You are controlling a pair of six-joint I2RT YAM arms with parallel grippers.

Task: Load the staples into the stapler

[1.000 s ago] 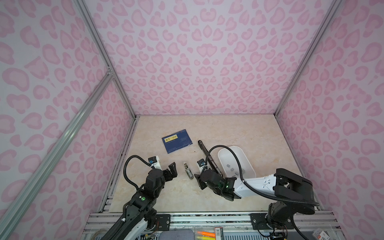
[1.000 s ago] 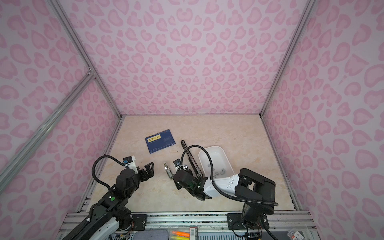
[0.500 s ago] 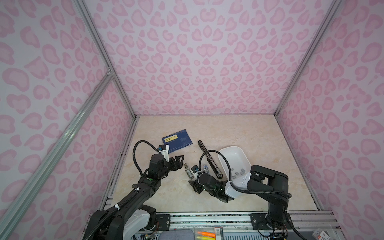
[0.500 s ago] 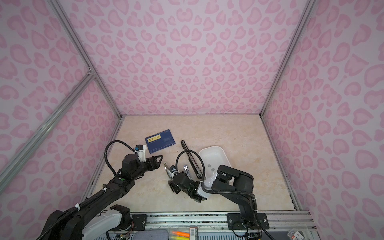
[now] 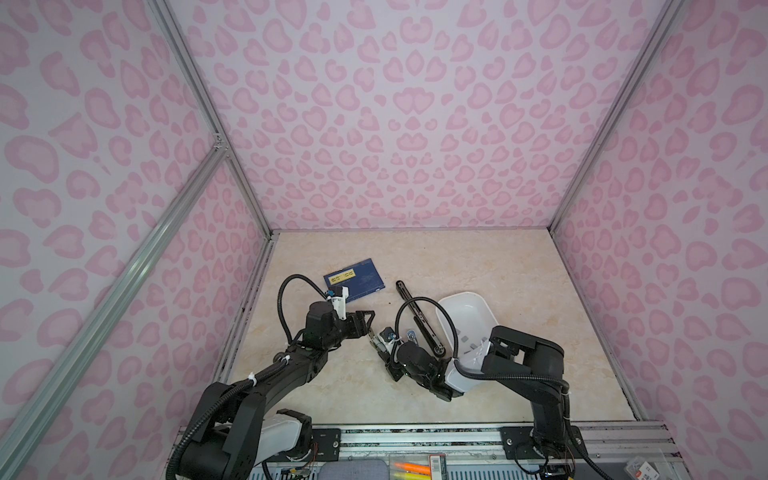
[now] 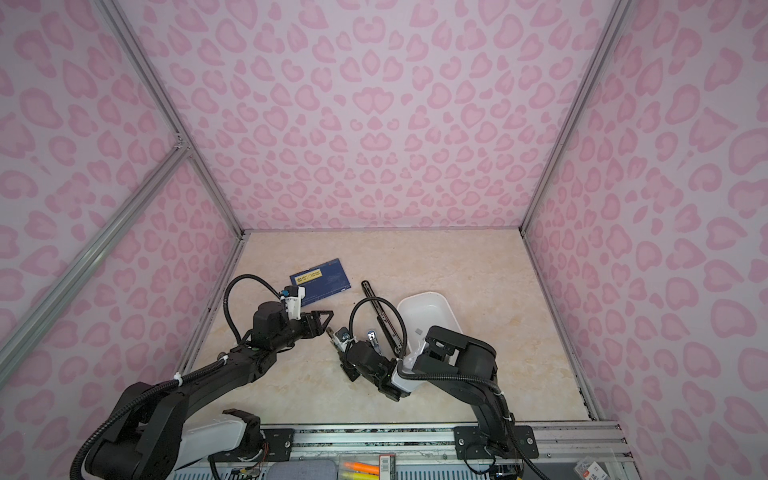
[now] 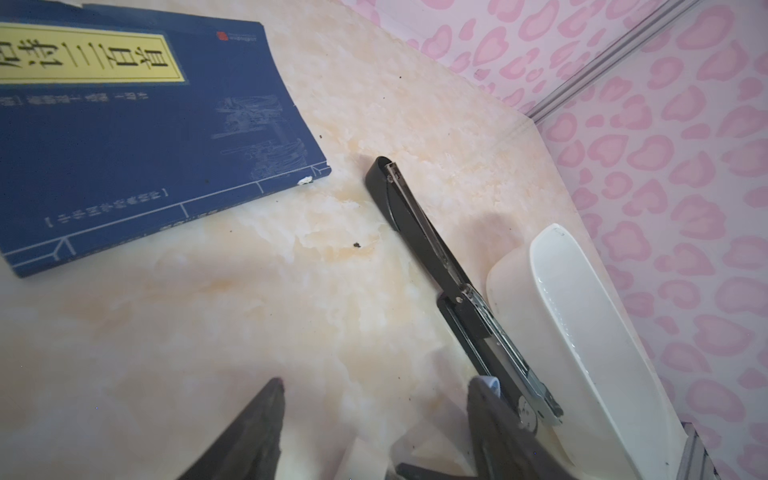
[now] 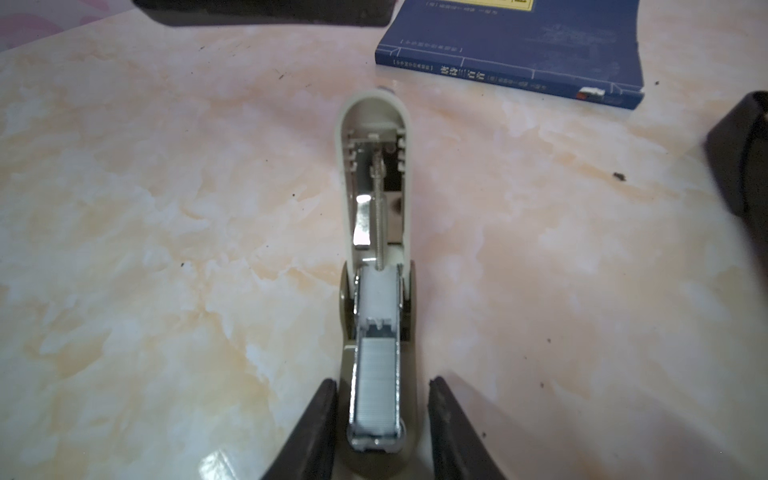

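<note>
A small beige stapler (image 8: 376,195) lies opened flat on the table, with a grey strip of staples (image 8: 376,386) in its channel. My right gripper (image 8: 382,388) is open and straddles its near end, one finger against the base and a thin gap at the other. In both top views the stapler's far tip (image 5: 372,340) (image 6: 330,332) pokes out from my right gripper (image 5: 380,349) (image 6: 338,345). My left gripper (image 5: 369,324) (image 6: 328,320) (image 7: 376,386) hovers open and empty just beyond that tip. More staples (image 5: 465,343) (image 6: 417,331) lie in the white tray.
The white tray (image 5: 461,297) (image 6: 424,296) (image 7: 582,311) sits right of centre. A long black stapler (image 5: 417,316) (image 6: 380,311) (image 7: 419,232) lies opened flat against it. A blue book (image 5: 357,280) (image 6: 322,280) (image 7: 124,124) lies behind my left gripper. Another small stapler (image 5: 410,334) rests beside the black one.
My left arm has reached forward and right toward the beige stapler, its jaws narrowing. My right gripper has come down onto the stapler's near end and narrowed around it.
</note>
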